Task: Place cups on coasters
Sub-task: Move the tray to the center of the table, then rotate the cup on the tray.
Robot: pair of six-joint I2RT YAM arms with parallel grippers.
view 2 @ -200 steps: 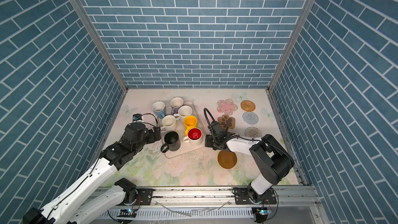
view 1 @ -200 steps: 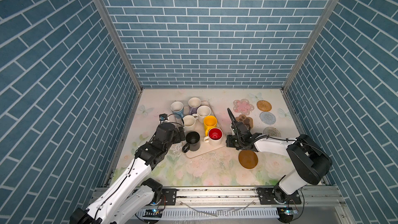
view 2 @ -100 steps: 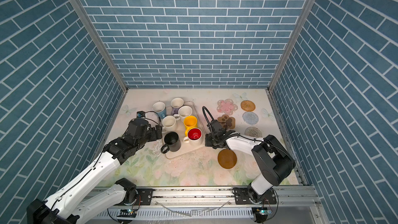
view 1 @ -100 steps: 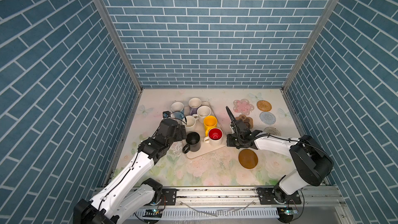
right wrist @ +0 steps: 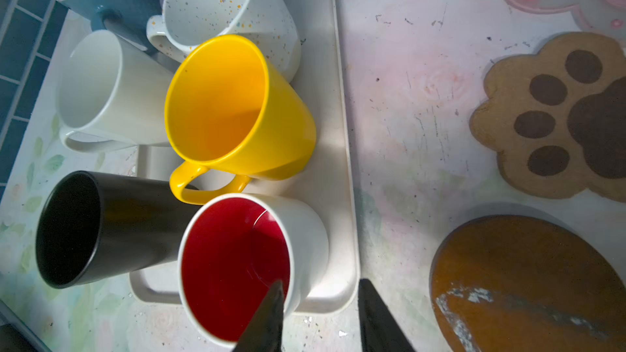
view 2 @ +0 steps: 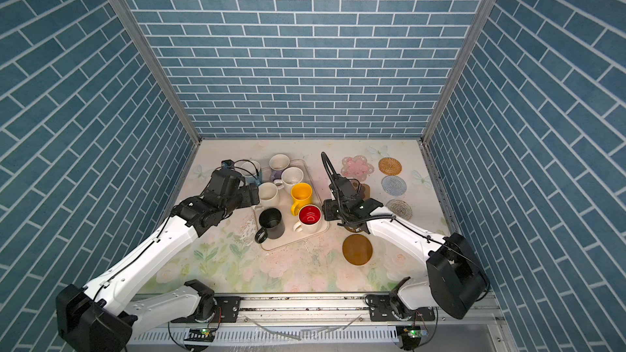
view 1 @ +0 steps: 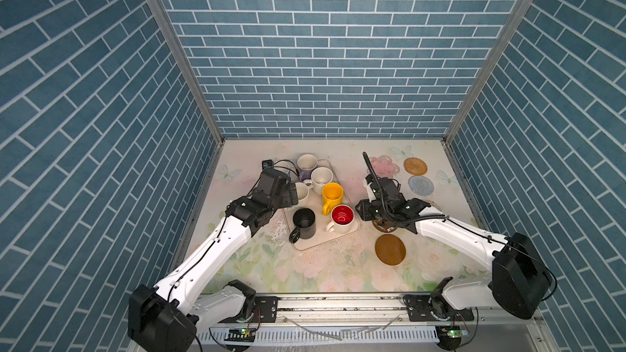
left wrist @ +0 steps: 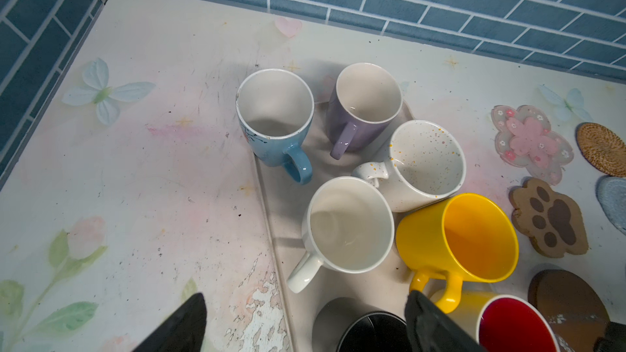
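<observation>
The cups [view 1: 332, 193] cluster at the tray [right wrist: 338, 130] in the middle of the counter [view 1: 305, 265], coasters [view 1: 420, 184] bare toward its right edge, so the right pincer [right wrist: 320, 286] hovers just right of the red-lined mug [right wrist: 233, 265] unclenched (presumably to lift it) while the left pincer [left wrist: 305, 296] hovers released near the black mug [left wrist: 369, 330].

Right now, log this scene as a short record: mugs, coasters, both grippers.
Mugs (ceramic, handled): yellow mug, black mug, white mug with red inside, plain cream mug, speckled cream mug, light blue mug, lavender mug; upright, clustered at the cream rectangular tray.
Coasters: pink flower mat, brown paw-print mat, woven rattan round, blue woven round, whitish spiral round, brown disc, second brown disc; all bare.
Left gripper: open, facing the plain cream mug.
Right gripper: jaws apart, both fingers just right of the mug with red inside.
</observation>
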